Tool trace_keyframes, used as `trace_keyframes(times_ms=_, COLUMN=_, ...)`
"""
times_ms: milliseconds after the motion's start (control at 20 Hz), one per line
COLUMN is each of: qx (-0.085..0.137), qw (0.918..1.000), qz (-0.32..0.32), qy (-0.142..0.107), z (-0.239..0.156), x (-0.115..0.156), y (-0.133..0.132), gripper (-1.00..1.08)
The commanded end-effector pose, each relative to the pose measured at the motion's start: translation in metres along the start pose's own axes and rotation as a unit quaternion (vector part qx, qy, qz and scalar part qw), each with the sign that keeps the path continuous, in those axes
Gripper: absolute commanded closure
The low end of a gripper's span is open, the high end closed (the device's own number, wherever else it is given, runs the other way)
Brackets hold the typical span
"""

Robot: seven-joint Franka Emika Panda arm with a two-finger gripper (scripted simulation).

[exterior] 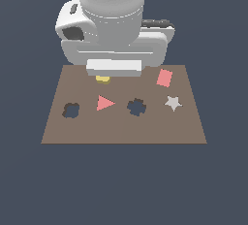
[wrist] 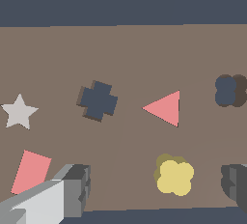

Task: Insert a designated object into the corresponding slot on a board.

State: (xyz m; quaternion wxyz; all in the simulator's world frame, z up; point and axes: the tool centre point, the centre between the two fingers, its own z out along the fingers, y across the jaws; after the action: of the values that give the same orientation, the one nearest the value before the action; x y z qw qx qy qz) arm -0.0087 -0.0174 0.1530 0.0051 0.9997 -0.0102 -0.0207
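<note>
The small yellow lobed block lies on the flat brown rectangular board, near its far edge, just under the white arm's claw. The claw's dark fingers stand wide apart on either side of the block, gripping nothing. The rounded dark slot sits toward the exterior view's left, beside the red triangle.

The yellow lobed block lies flat on the brown board. The rounded slot is well apart from it.
</note>
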Motion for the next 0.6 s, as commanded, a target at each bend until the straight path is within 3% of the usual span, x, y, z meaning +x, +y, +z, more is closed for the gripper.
trace_keyframes(times_ms=0, qx=0.0, qw=1.0, qz=0.0, qy=0.0, z=0.0, x=0.0, y=0.0, gripper=-0.92)
trace_keyframes(times_ms=550, qx=0.001, qw=0.9998, qz=0.021, qy=0.005, z=0.023, x=-0.016, y=0.014, gripper=-0.92)
